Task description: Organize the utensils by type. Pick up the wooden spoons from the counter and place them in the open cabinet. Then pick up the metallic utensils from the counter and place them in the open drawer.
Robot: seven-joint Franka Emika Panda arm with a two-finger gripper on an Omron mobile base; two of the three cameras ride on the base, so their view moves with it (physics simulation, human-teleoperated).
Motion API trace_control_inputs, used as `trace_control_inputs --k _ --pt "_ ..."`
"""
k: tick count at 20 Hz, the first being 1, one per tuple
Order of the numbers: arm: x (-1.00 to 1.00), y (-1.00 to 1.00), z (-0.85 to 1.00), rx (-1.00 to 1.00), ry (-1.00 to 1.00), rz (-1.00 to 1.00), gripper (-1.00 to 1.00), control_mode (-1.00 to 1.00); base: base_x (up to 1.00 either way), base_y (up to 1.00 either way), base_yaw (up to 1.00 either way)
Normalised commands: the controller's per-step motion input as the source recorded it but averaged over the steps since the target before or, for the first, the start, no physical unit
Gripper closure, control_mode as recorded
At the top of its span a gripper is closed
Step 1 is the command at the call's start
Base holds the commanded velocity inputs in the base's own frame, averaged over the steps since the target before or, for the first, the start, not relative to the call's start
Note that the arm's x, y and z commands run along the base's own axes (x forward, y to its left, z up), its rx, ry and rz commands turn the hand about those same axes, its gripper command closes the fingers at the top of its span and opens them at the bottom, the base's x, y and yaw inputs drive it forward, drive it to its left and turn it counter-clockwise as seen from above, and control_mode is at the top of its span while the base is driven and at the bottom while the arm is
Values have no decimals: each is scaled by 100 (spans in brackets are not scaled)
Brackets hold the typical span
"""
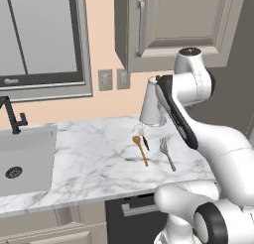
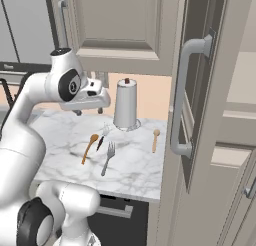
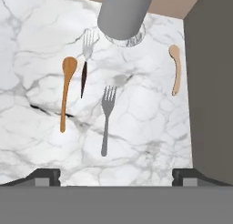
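Note:
On the white marble counter (image 3: 145, 127) lie an orange-brown wooden spoon (image 3: 66, 91) (image 1: 140, 150) (image 2: 90, 147), a grey-silver fork (image 3: 106, 120) (image 1: 167, 152) (image 2: 107, 158) and a thin black-handled utensil (image 3: 83, 79) (image 2: 101, 140) with a silvery pronged tip. A paler wooden spoon (image 3: 175, 75) (image 2: 155, 139) lies apart at the counter's right end. My gripper (image 3: 116, 180) (image 2: 88, 111) hovers high over them, open and empty, touching nothing. The grey-beige wall cabinet (image 1: 173, 20) (image 2: 115, 25) hangs above. The drawer is below the counter.
A tall grey cylinder (image 3: 124, 11) (image 2: 126, 105) (image 1: 151, 105) stands upright behind the utensils. A tall open door with a curved bar handle (image 2: 184, 97) stands at the counter's right edge. A sink (image 1: 25, 158) with a black tap lies far left.

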Motion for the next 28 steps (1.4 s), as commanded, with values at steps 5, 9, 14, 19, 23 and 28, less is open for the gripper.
trace_control_inputs --k 5,9,14,19,23,28 --pt "-13 -64 -13 -12 0 0 -100 -100 0 0 0" --pt "-1 -64 -20 -5 1 0 -100 -100 0 0 0" --pt "1 -37 -33 -7 3 0 -100 -100 0 0 0" --pt "5 -35 -41 -8 0 0 -100 -100 0 0 0" --pt "10 -42 -46 -9 2 0 -100 -100 0 0 0" --pt "23 -31 -40 -6 0 0 -100 -100 0 0 0"
